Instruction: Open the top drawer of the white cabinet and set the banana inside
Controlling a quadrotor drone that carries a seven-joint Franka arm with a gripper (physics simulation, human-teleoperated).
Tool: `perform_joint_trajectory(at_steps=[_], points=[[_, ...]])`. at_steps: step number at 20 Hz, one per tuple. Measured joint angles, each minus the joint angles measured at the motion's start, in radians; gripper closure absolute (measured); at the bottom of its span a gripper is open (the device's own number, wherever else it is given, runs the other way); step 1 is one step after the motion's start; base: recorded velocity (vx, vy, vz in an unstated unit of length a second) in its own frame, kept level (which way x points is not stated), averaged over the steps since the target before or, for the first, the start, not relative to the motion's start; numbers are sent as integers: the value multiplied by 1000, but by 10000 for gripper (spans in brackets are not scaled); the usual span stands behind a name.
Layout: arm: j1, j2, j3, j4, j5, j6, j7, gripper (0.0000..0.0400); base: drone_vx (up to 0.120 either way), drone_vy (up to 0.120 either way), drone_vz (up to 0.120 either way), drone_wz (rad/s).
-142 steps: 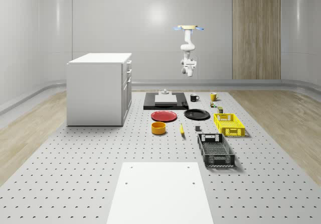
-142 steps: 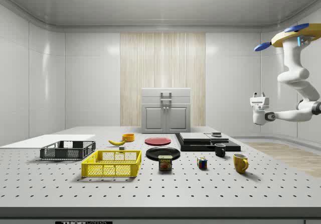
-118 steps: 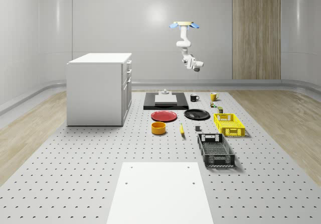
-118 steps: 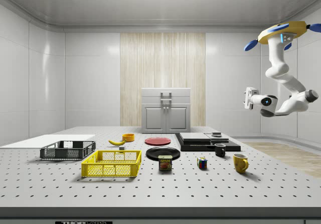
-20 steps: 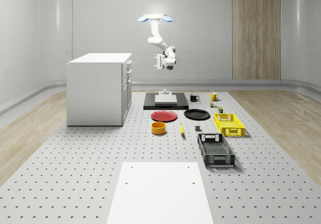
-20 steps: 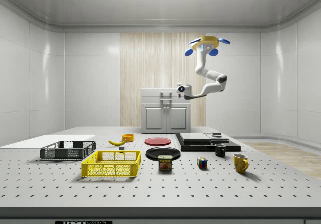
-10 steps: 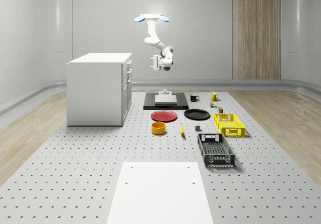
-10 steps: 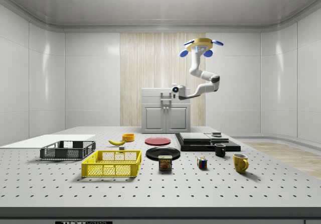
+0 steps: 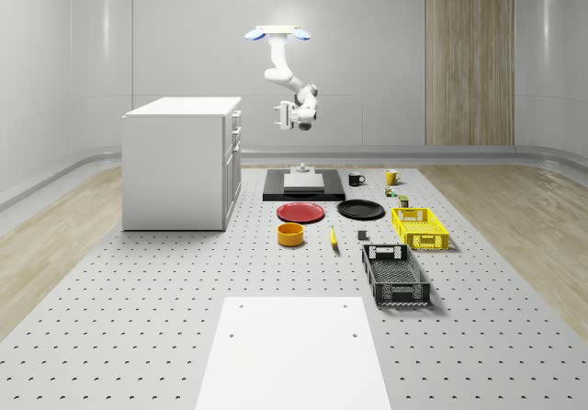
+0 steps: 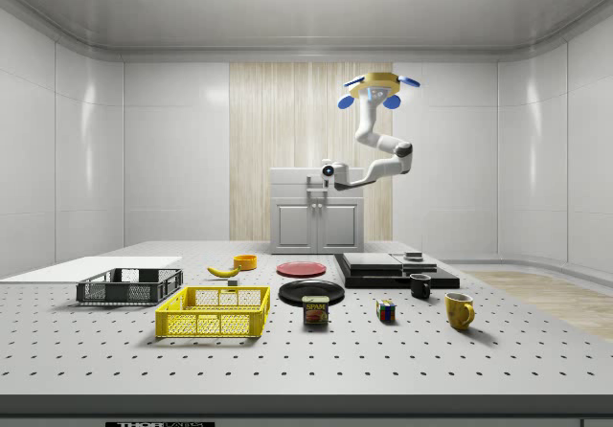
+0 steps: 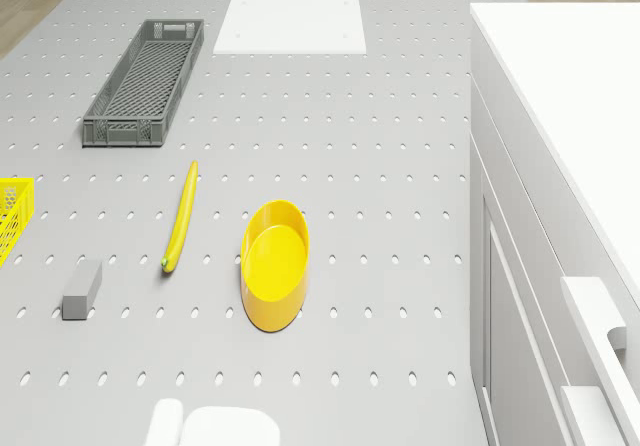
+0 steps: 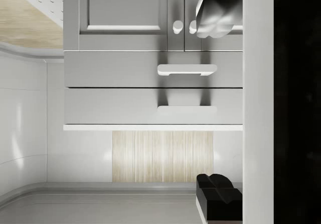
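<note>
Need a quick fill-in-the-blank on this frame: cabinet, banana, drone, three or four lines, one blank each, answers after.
1. Both drawers of the white cabinet are ____.
2. The banana lies on the table between the grey block and the yellow ____.
3. The drone hovers in the air in front of the ____.
4. In the side view, the claw is level with the cabinet's ____ drawer.

Answers: shut; bowl; cabinet; top

Two crates (image 9: 395,273) (image 9: 420,227), two plates (image 9: 301,212) (image 9: 360,210), perhaps two mugs (image 10: 420,286) (image 10: 460,310).
</note>
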Motion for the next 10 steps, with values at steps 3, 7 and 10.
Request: perform_joint_trajectory(at_steps=[3,7,10], points=[[6,-1,21,-19,17,29,-4,0,0,0,0,0],[16,1,55,-47,47,73,-12,0,0,0,0,0],[26,4,84,-67,74,108,-20,0,0,0,0,0]])
